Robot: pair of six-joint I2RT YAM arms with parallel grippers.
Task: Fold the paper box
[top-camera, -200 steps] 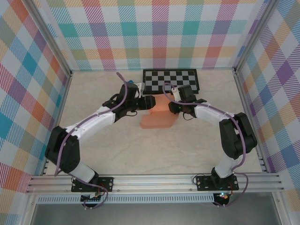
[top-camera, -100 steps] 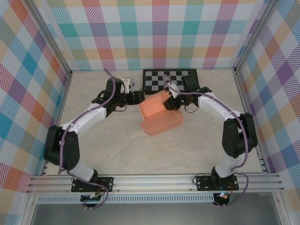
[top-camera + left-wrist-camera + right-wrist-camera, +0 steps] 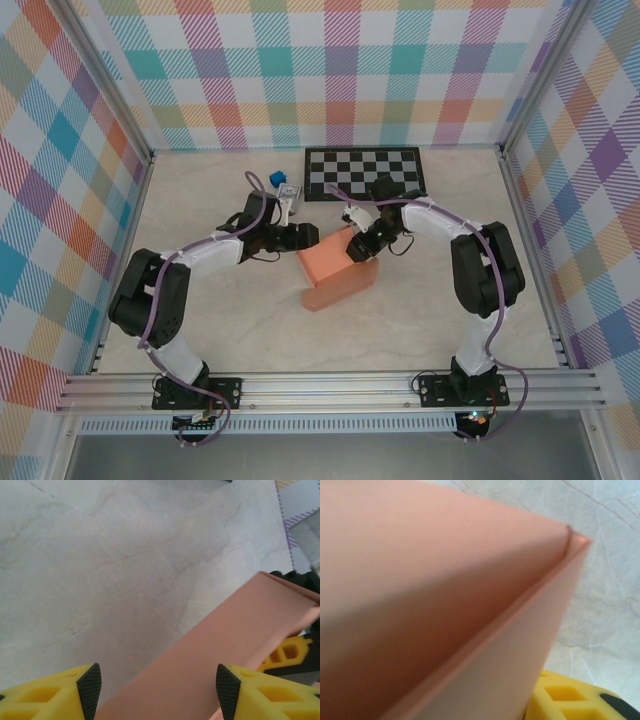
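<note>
Top external view shows the paper box [image 3: 335, 272] near the middle of the table [image 3: 220, 300], a plain salmon-orange piece lying at a slant between the two arms. Its far end sits between the grippers and its near end points toward the arm bases.

At the far left corner of the box is the left gripper [image 3: 306, 237]. From the left wrist camera, its two yellow fingers with black pads [image 3: 90, 690] stand wide apart. A flat panel of the paper box [image 3: 215, 655] fills the gap between them and runs away to the upper right. I cannot tell whether the pads press on the box or only stand beside it.

The right gripper [image 3: 360, 248] is at the far right corner of the box, just beside it. From the right wrist camera, the box [image 3: 445, 580] is very close, with a folded edge running to a corner. One yellow finger [image 3: 565, 700] shows under it. How wide this claw is, and whether it holds the box, I cannot tell.

Behind the box, a black-and-white checkerboard [image 3: 365, 172] lies flat at the back wall. Left of it are a tiny blue cube [image 3: 276, 180] and a small pack [image 3: 289, 194], both apart from the box.
</note>
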